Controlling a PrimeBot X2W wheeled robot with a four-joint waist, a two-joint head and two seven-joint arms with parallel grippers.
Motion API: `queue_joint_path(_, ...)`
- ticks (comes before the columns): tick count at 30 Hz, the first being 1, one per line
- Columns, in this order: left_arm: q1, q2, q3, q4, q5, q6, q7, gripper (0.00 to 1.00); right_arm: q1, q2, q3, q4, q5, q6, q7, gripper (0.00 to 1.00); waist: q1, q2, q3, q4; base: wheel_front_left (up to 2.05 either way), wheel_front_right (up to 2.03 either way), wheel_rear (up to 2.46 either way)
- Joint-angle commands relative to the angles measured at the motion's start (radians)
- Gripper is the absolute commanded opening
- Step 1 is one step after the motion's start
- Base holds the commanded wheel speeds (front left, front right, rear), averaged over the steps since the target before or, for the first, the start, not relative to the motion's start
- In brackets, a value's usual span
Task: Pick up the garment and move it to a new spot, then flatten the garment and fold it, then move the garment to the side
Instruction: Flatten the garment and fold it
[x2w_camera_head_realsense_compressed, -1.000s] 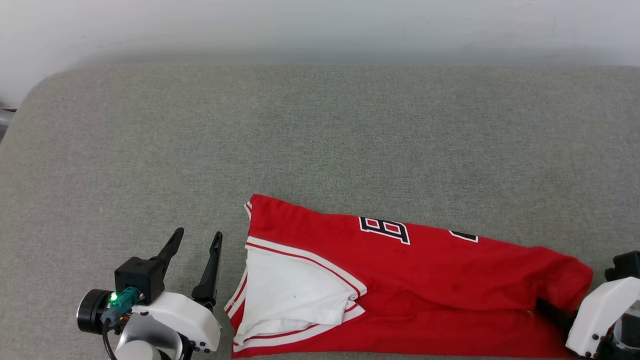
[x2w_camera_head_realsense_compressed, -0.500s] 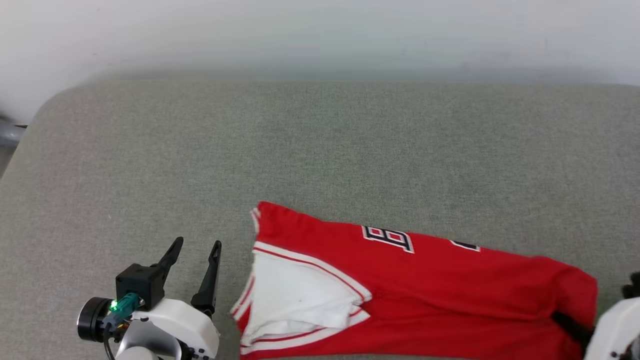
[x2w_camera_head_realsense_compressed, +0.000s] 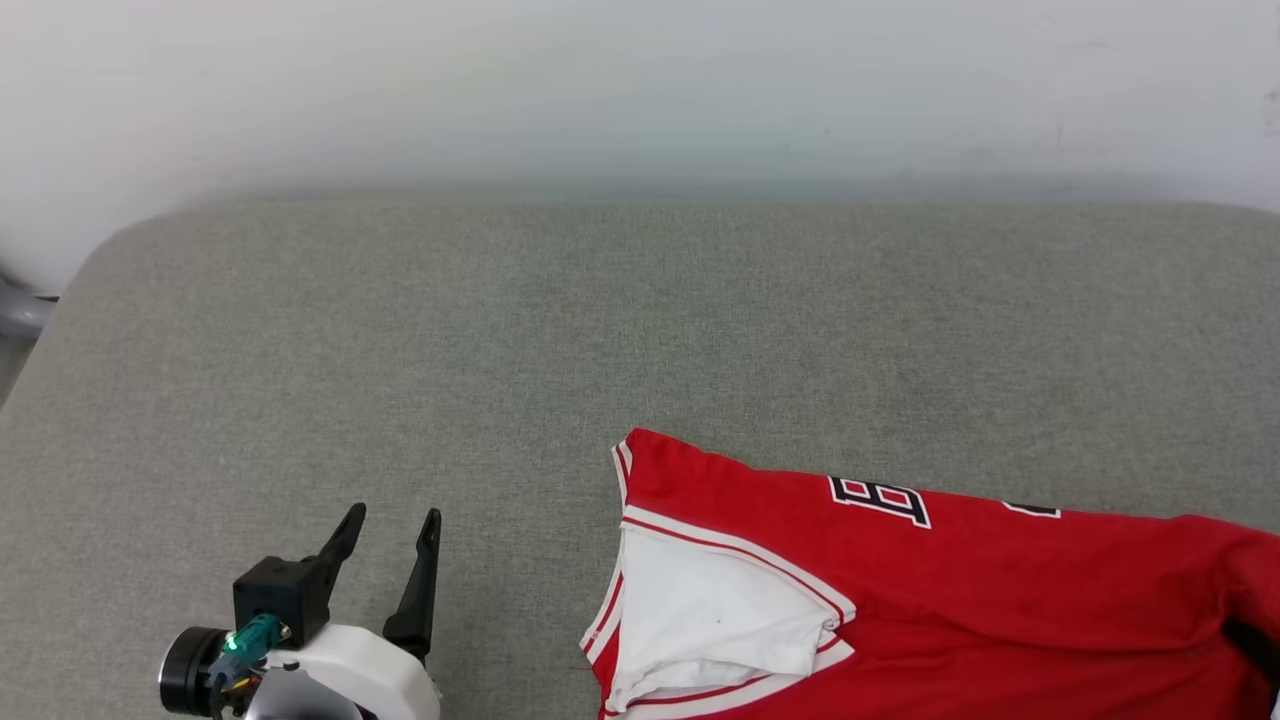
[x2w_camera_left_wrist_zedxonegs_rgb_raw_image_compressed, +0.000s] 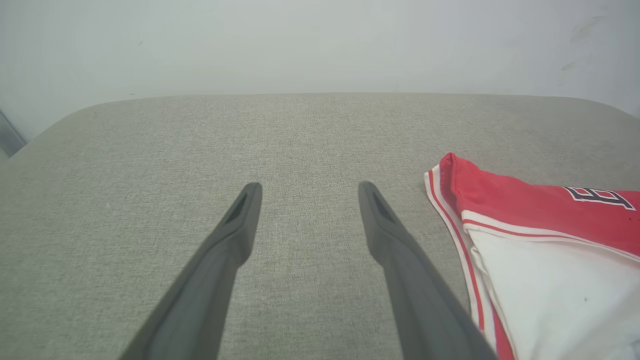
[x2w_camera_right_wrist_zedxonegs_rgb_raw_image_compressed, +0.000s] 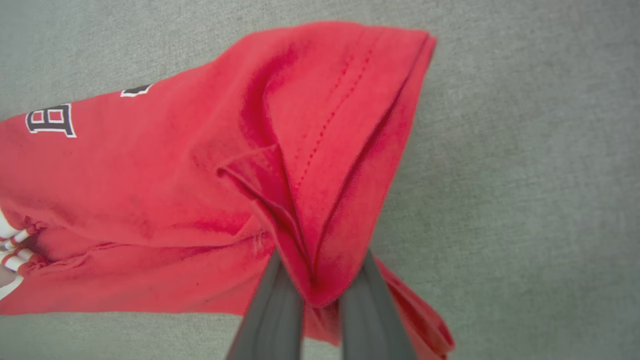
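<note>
Holding: my right gripper is clamped on a bunched corner of the garment. Its two dark fingers stand close together with a fold of red cloth pinched between them, and a line of hem stitching runs away from the pinch.
Garment: a red jersey-style shirt lying on the near right part of the surface, stretched out from left to right, with its right end running past the right edge of the head view. The pinched corner is at that right end, where the cloth is creased into deep folds.
White cloth: lying at the shirt's left end, edged with red-and-white striped trim.
Lettering: a black-and-white block character on the red chest near the shirt's far edge, with part of a second one just to its right. I cannot read either for certain.
Left gripper: at the near left, over bare surface, with its fingers spread apart and nothing between them. It is to the left of the shirt and clear of it. Whether its fingertips touch the surface I cannot tell.
Surface: a wide pad covered in gray woven fabric, with a rounded far left corner.
Wall: plain and pale, rising just beyond the surface's far edge.
</note>
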Motion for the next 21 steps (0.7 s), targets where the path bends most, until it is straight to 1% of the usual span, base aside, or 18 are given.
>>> queue_joint_path(1,0.011,-0.008,0.001,0.003,-0.005,0.003,-0.007,1.00,0.010,0.007,-0.005,-0.015,-0.007,-0.002,0.009,0.00,-0.0001,-0.0001,-0.017,-0.003,0.00,0.00,0.00)
queue_joint_path(5,0.026,-0.013,-0.004,0.008,-0.005,0.002,-0.011,1.00,0.033,0.024,0.004,-0.074,-0.023,-0.002,0.038,0.00,-0.0001,-0.0001,-0.047,-0.002,0.00,0.00,0.00)
queue_joint_path(10,0.037,-0.019,-0.003,0.011,-0.010,0.006,-0.014,1.00,0.072,0.069,0.017,-0.187,-0.029,-0.001,0.100,0.00,-0.0001,-0.0001,-0.080,0.007,0.00,0.00,0.00)
queue_joint_path(13,0.048,-0.024,-0.003,0.009,-0.013,0.004,-0.015,1.00,0.089,0.106,0.026,-0.276,-0.018,-0.001,0.153,0.00,-0.0001,-0.0001,-0.089,0.017,0.00,0.00,0.00)
queue_joint_path(16,0.052,-0.027,-0.006,0.007,-0.012,0.004,-0.017,1.00,0.101,0.149,0.037,-0.352,-0.031,-0.001,0.200,0.00,-0.0001,-0.0001,-0.094,0.031,0.00,0.00,0.00)
queue_joint_path(21,0.055,-0.025,-0.001,0.006,-0.013,0.008,-0.019,1.00,0.082,0.232,0.078,-0.445,-0.037,-0.001,0.262,0.00,-0.0001,-0.0001,-0.095,0.057,0.00,0.00,0.00)
